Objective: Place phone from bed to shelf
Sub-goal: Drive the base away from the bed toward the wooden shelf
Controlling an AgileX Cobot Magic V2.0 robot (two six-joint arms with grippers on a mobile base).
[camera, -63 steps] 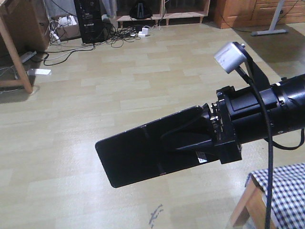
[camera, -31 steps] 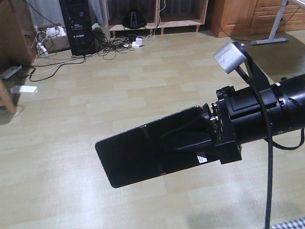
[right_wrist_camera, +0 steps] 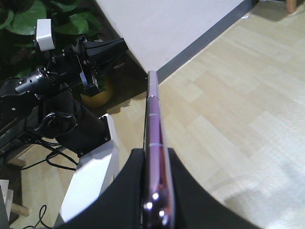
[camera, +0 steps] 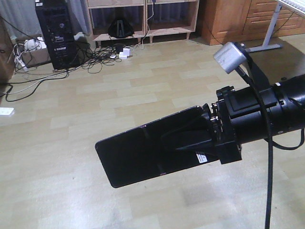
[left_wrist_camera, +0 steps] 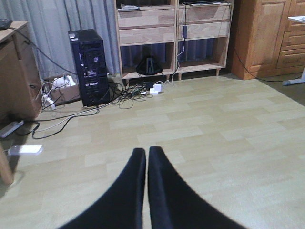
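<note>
A: Where's the phone?
B: Clamped in the right gripper, which grips both flat faces near one short end. Most of the slab hangs out over the floor. Bed isn't in view. Left gripper is pinched together, nothing in it.
A: Shelf?
B: By the far wall, well apart. Looks like the carry step.
A: Tips?
B: Thin glossy slab with a long overhang, so it could pivot in the pads. I'd hold the squeeze, travel smoothly, come in level with a plank and lay it flat before letting go.
A: Materials?
B: Phone: black mirror face, crease across the middle, pinkish metal rim. Shelf: pale grained planks, open bays. A black PC tower and cables sit beside it. Floor: pale planks with a slight sheen.
</note>
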